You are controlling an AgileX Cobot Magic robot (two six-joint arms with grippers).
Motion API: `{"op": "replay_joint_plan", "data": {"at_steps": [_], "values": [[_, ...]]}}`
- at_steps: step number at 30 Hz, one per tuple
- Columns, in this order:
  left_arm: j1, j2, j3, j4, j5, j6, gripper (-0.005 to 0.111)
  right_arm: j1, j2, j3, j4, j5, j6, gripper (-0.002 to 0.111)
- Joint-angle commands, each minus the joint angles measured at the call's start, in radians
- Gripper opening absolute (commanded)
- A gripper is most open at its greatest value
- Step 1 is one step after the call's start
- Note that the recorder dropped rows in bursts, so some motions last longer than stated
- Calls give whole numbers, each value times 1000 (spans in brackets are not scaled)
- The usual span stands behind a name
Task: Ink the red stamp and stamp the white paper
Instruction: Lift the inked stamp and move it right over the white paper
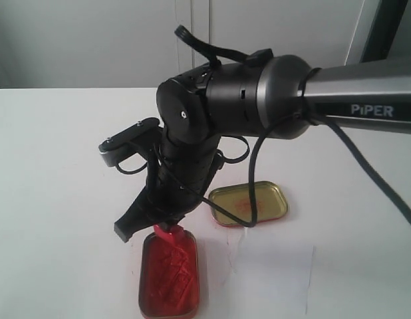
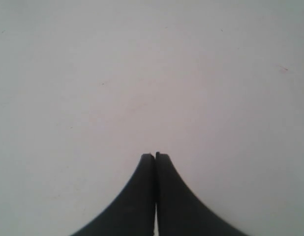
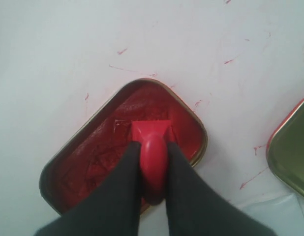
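- While the right gripper (image 3: 153, 146) pinches the red stamp (image 3: 151, 132) by its handle, the stamp's base hangs above the open red ink tin (image 3: 100, 152).
- The white paper (image 1: 272, 272) lies flat just beside that tin, near the gold lid (image 1: 249, 203).
- The left gripper (image 2: 155, 156) hangs over bare tabletop (image 2: 142, 73), fingers pressed together.
- Thin red streaks (image 3: 253, 179) mark the tabletop near the tin.

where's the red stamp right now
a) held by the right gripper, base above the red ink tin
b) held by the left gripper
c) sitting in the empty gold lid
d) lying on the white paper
a: in the right wrist view the right gripper clamps the red stamp by its handle, with the base above the red ink tin.
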Motion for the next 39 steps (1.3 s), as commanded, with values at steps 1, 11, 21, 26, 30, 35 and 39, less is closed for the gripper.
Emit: {"op": "replay_joint_plan", "data": {"at_steps": [1,11,21,26,30,35,39], "values": [[1,-3,10,0,16,-4,0,-2,-52,21,-8,-7,4,0],[1,-3,10,0,16,-4,0,-40,-178,193,-20,-79,31,0],[1,-3,10,0,16,-4,0,-142,-360,409,-18,-160,33,0],[1,-3,10,0,16,-4,0,-181,-415,502,-20,-205,35,0],[1,-3,10,0,16,-4,0,-185,-440,577,-51,-279,37,0],[1,-3,10,0,16,-4,0,-185,-443,661,-100,-388,37,0],[1,-3,10,0,16,-4,0,-185,-443,727,-138,-493,70,0]]}}
